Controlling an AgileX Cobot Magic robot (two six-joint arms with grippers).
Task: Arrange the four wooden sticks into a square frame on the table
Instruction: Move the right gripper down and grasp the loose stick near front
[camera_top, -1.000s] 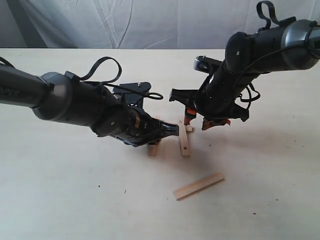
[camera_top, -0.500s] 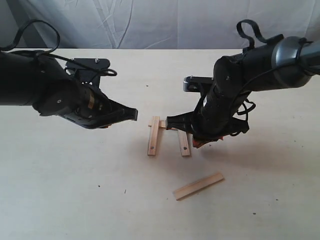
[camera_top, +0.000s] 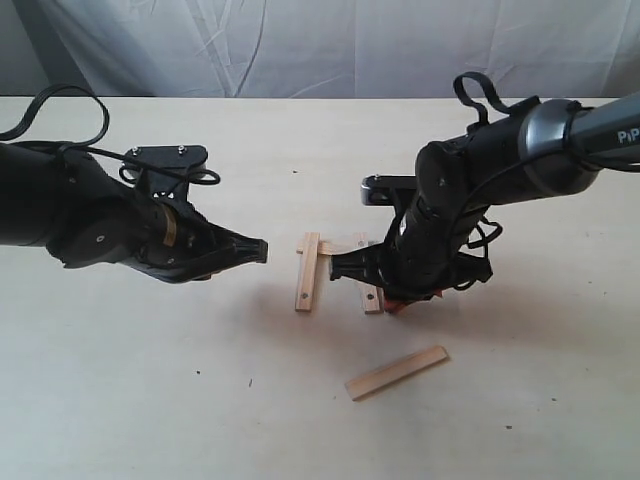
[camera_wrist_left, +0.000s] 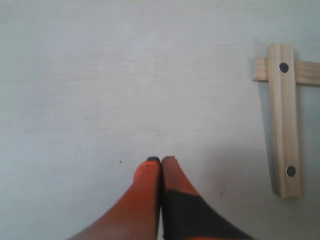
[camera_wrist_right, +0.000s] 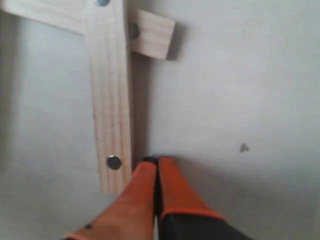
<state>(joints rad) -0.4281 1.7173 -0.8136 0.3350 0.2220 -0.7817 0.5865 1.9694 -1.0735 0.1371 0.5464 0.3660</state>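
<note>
On the left of the exterior view, the left jaws are pressed fully together with nothing between them. Their orange fingertips (camera_wrist_left: 149, 170) point at bare bench (camera_top: 150, 400), near the left wooden stick (camera_top: 307, 275) but apart from it. That stick lies flat, and its far end overlaps one end of the cross stick (camera_top: 335, 246); a dark hole shows near each of its ends. The cross stick runs rightward to the right wooden stick (camera_top: 372, 299), which lies over its other end and roughly parallel to the left one, so three sides are laid and the near side is open. The right jaws are also closed and empty, with their fingertips (camera_wrist_right: 145, 172) just beside the near end of the right stick; contact cannot be confirmed. The fourth wooden stick (camera_top: 397, 372) lies loose and slantwise on the bench, nearer the camera and apart from the other three.
</note>
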